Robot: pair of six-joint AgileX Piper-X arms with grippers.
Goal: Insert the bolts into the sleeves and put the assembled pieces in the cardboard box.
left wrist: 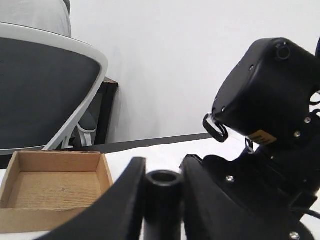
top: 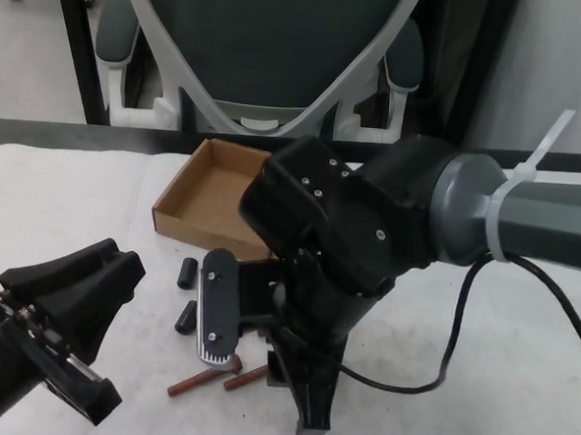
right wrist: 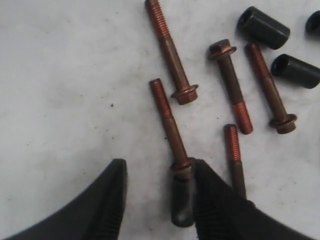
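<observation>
The white worktop (top: 64, 204) spans the lower two thirds of the high view. The right arm (top: 389, 214) comes in from the right edge and bends down over the centre of the frame. The left arm (top: 58, 312) sits in the lower left corner.

The cardboard box (top: 196, 229) lies open just left of centre, near the worktop's far edge and partly behind the right arm. In the left wrist view the same box (left wrist: 55, 220) stands beyond the left jaws.

The left jaws are closed narrowly on a black sleeve (left wrist: 162, 200), held upright with its open end showing.

The right jaws are spread wide just above the worktop and straddle the head end of one bolt (right wrist: 170, 125). A dark piece just beyond that head is hard to make out.

Two loose sleeves (top: 183, 273) (top: 185, 318) lie left of centre in the high view, in front of the box. Below them, two copper-coloured bolts (top: 197, 381) (top: 246, 377) lie side by side.

In the right wrist view four more bolts (right wrist: 170, 52) (right wrist: 230, 85) (right wrist: 267, 87) (right wrist: 235, 160) lie scattered near the straddled one, apart from each other. Two black sleeves (right wrist: 263, 27) (right wrist: 295, 71) lie just beside them.
</observation>
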